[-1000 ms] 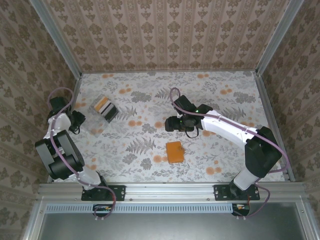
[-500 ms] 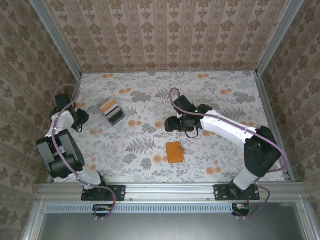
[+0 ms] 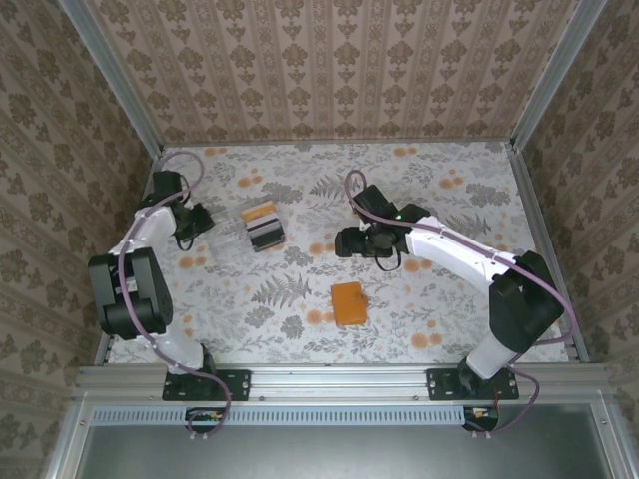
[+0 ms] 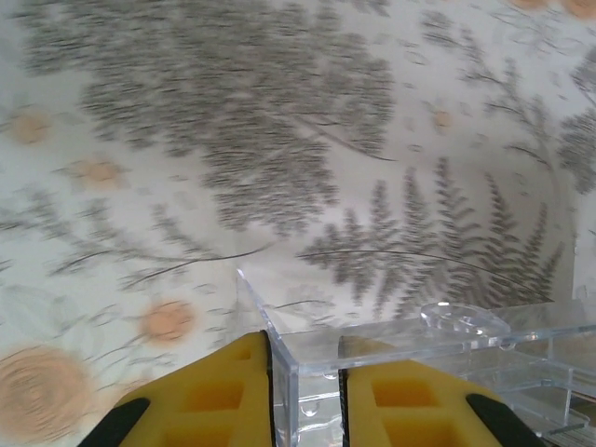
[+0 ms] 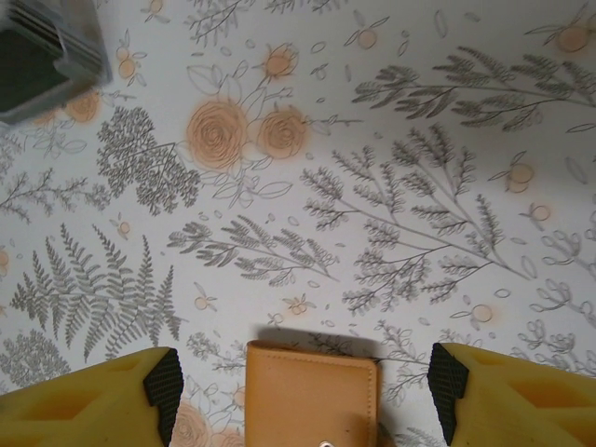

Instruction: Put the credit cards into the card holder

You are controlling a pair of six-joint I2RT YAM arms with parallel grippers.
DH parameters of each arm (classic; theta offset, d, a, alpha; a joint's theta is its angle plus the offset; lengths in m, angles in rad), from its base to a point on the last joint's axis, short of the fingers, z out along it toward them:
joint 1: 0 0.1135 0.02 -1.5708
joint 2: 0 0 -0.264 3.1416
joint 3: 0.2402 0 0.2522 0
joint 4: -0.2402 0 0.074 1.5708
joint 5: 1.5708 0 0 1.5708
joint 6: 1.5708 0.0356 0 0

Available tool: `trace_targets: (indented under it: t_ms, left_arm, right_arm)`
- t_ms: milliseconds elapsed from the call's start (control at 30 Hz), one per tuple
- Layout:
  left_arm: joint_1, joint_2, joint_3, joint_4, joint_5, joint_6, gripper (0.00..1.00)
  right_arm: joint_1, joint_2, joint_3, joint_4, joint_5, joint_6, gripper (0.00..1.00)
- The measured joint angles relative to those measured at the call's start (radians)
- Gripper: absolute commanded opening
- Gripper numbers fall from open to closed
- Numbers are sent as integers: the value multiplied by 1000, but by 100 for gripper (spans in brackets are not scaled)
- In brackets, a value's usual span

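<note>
Several credit cards (image 3: 264,227) are seemingly sitting in the clear box (image 4: 447,340) your left end effector (image 4: 304,386) is gripping; your right end effector (image 5: 303,382) is hanging open.

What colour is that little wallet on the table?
Orange card holder, clearest in the right wrist view.

Wallpapered booth around a floral table

The table (image 3: 429,180) is covered in a pale sheet printed with grey ferns and orange roses. The back wall (image 3: 329,70) and both side walls (image 3: 45,150) carry beige damask wallpaper in vertical bands. Bare aluminium posts (image 3: 115,72) run up the two far corners, and an aluminium rail (image 3: 339,377) crosses the near edge. The light is soft and even, leaving only faint shadows.
</note>
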Motion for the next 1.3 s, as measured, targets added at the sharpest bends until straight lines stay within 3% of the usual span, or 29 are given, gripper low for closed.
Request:
trace_targets:
  t_ms: [300,700,867,1133,1300]
  left_arm:
    - [-182,144,163,-8,24,59,26]
    - [-308,282,326,-23,116,180,30]
    - [-346,303,360,-54,165,250,34]
    - [-369,372,471,-115,210,336,38]
    - [-371,380,491,-130,219,354,45]
  right_arm:
    - [-52,-13,-8,0,-15,-59,73]
    - [-156,-23,7,-15,-63,-172,72]
    - [-196,37,133,-40,-84,-262,68]
    - [-224,293,449,-117,-114,-420,54]
    - [-229,453,639,-192,-132,-500,52]
